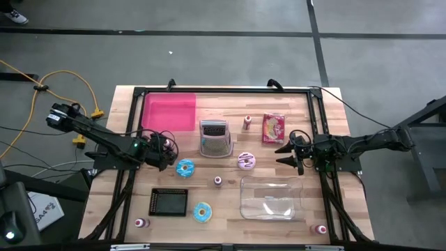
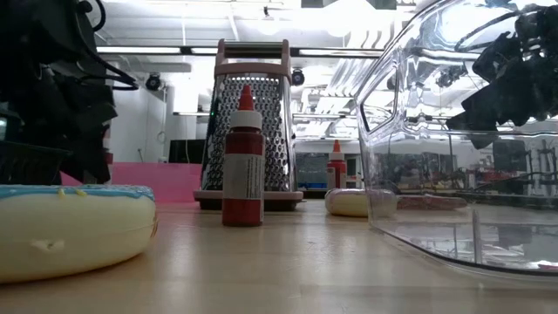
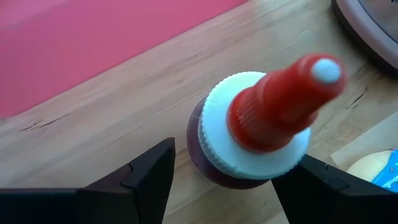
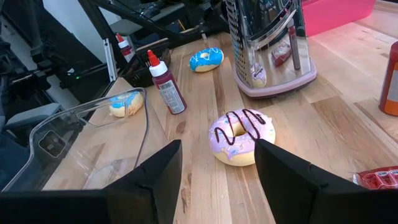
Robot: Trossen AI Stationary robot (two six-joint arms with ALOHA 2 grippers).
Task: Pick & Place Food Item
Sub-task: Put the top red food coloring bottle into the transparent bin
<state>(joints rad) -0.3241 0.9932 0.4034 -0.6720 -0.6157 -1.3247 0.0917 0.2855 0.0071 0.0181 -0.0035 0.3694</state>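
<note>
A sauce bottle (image 3: 249,134) at the table's (image 1: 230,202) nine o'clock is straddled by the spread left gripper (image 3: 227,180), unclamped: the grasp step is judged underway, needing closure. The right gripper (image 4: 217,168), parted, waits at three o'clock.

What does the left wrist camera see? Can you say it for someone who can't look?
A small sauce bottle with a red nozzle and white cap stands on the wooden table, between the left gripper's open dark fingers. A pink tray lies beyond it.
</note>
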